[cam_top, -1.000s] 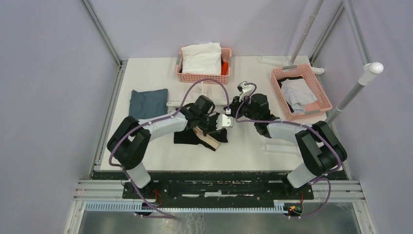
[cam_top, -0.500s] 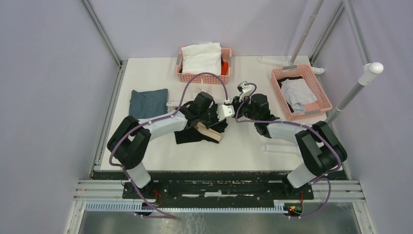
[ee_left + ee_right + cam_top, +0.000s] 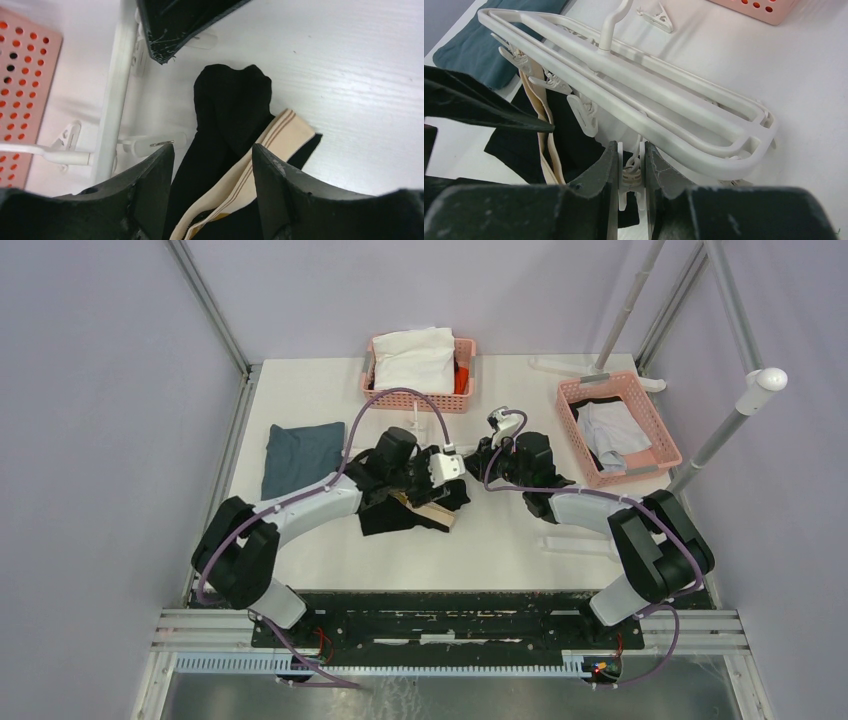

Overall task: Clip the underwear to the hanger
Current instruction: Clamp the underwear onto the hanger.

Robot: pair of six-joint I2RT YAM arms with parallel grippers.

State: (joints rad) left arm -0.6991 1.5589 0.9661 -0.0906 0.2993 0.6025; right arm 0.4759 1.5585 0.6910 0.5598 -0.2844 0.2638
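The right hand (image 3: 630, 150) pinches a clip (image 3: 629, 181) on the white plastic frame hanger (image 3: 659, 100). The left hand (image 3: 212, 155) gapes empty above black, tan-banded underwear (image 3: 227, 105).

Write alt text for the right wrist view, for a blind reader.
The right gripper pinches a small white clip at the near rail of the white hanger. Black underwear with a beige waistband lies at the left, by its clips.

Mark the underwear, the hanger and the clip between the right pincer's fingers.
underwear (image 3: 227, 107): left wrist view, on the black fabric above the tan waistband.
hanger (image 3: 634, 72): right wrist view, on the white central bar just past the hook.
clip (image 3: 630, 175): right wrist view, on its white body.
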